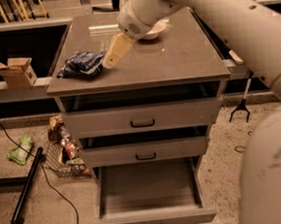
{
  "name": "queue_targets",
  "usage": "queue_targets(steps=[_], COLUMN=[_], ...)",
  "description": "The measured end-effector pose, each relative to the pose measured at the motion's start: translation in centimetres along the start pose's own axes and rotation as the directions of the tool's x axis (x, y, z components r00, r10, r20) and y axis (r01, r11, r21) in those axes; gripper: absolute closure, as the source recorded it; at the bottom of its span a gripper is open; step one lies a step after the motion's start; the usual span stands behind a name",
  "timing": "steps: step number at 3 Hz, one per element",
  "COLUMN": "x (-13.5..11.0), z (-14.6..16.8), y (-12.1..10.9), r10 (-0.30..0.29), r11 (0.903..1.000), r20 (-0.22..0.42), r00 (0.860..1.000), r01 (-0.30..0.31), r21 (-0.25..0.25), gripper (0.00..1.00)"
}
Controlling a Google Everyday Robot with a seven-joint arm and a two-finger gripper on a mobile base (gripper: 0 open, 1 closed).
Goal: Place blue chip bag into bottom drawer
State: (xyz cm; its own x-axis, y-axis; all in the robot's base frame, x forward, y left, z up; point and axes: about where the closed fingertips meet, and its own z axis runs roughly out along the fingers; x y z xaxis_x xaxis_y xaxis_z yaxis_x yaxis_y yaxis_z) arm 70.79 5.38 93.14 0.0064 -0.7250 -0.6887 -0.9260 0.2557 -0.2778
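Where the bag lies: the blue chip bag (81,64), crumpled dark foil with pale markings, sits on the cabinet top (180,62) near its left front corner.
Gripper: the cream, blunt-ended gripper (115,51) slants down just right of the bag, close to it or touching; open or closed, I cannot tell from here.
Arm: the thick, smooth off-white arm (210,11) comes in from the upper right, and its bulk fills the right foreground.
Bottom drawer: the bottom drawer (151,222) is pulled well out, a plain grey box with a flat floor and a small dark handle on its front.
Upper drawers: the top drawer (141,118) and the middle drawer (144,151) each stand slightly ajar, flat grey fronts with dark handles.
Cabinet top: matte grey-brown, faintly glossy.
In the way: the arm's wrist covers part of a white bowl (154,32) at the back.
Left shelf: an open cardboard box (16,72).
Floor, left: a green packet (19,150), a wire basket (66,156) of wrappers, a black pole (25,188) and a thin cable on speckled flooring.
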Motion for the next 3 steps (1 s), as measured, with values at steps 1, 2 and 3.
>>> queue_targets(steps=[1,2,3], x=[-0.1,0.4,1.1], z=[2.6,4.5,6.8], y=[-1.3,-2.2,-2.5], r10=[0.022,0.045,0.065], r11=[0.9998,0.999,0.9974], r20=[-0.003,-0.007,-0.024], r00=[1.0,0.999,0.998], r01=[-0.022,-0.045,-0.065], r21=[-0.005,-0.006,-0.03], gripper=[0.0,0.0,0.0])
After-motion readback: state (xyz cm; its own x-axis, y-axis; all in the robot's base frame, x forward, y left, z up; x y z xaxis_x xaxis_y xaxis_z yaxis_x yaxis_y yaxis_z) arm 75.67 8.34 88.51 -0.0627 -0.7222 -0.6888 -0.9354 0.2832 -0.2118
